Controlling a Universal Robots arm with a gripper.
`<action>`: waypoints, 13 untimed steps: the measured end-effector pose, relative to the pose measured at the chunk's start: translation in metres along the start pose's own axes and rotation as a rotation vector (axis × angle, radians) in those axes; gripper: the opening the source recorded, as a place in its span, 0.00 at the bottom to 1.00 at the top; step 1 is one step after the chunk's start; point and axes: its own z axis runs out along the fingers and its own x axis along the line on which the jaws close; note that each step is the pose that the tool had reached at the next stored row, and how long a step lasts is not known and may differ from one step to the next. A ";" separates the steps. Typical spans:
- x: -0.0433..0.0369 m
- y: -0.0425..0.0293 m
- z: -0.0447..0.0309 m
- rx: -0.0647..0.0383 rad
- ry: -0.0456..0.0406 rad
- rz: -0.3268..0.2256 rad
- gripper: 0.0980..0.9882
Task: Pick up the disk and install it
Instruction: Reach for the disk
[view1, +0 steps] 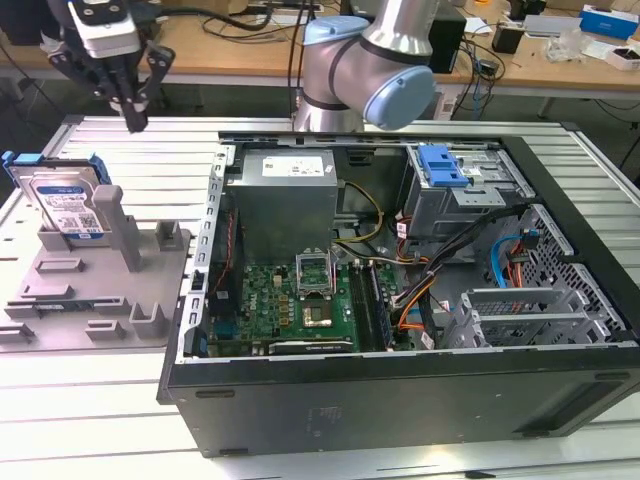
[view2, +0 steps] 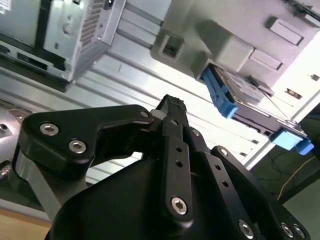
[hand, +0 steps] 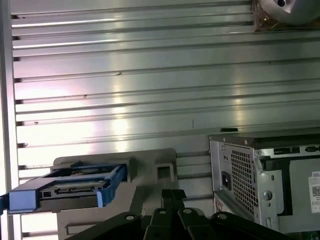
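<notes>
The pincer (view1: 133, 118) hangs above the slatted aluminium worktop (view1: 100, 420) at the exterior view's far left, its black fingers pointing down and drawn together at the tips with nothing between them. Both wrist views show the same closed, empty tips (view2: 171, 106) (hand: 172, 194). The disk (view1: 70, 205) stands on its edge in the grey plastic fixture (view1: 100, 290), its white-and-blue label facing outward and its blue carrier bracket framing it, beside one of the fixture's upright posts. It sits lower than the pincer and apart from it, with no contact between them. In the second wrist view the disk (view2: 240, 90) juts from the fixture (view2: 225, 45) beyond the fingertips. In the first wrist view it (hand: 75, 185) lies in the fixture (hand: 155, 170) just beside the tips. To the exterior view's right of the fixture lies the open computer case (view1: 400, 400), showing its motherboard (view1: 290, 300), power supply (view1: 285, 200) and a blue latch plate (view1: 443, 165) on the drive bay. The robot arm (view1: 370, 70) rises behind the case.
</notes>
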 end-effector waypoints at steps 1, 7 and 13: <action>0.0054 0.0005 0.0004 0.000 0.0000 0.000 0.01; 0.0342 0.0032 0.0023 0.000 0.0002 0.000 0.01; 0.0603 0.0038 0.0032 0.000 0.0081 0.000 0.01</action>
